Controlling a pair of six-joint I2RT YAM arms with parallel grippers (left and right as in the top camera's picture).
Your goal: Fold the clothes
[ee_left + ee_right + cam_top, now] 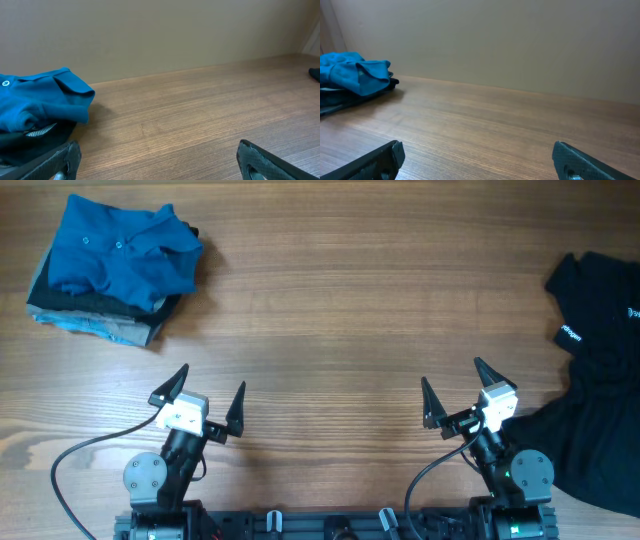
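Observation:
A blue polo shirt (120, 248) lies folded on top of a small stack of dark and grey clothes (95, 318) at the far left corner; it also shows in the left wrist view (35, 100) and the right wrist view (355, 72). A loose heap of black clothes (600, 380) with small white logos lies at the right edge. My left gripper (212, 395) sits near the front edge, open, with only bare wood between its fingers. My right gripper (452, 391) is also open and holds nothing, just left of the black heap.
The wooden table (330, 310) stretches between the two piles. A plain beige wall (160, 30) stands behind the table's far edge. Cables run from both arm bases at the front edge.

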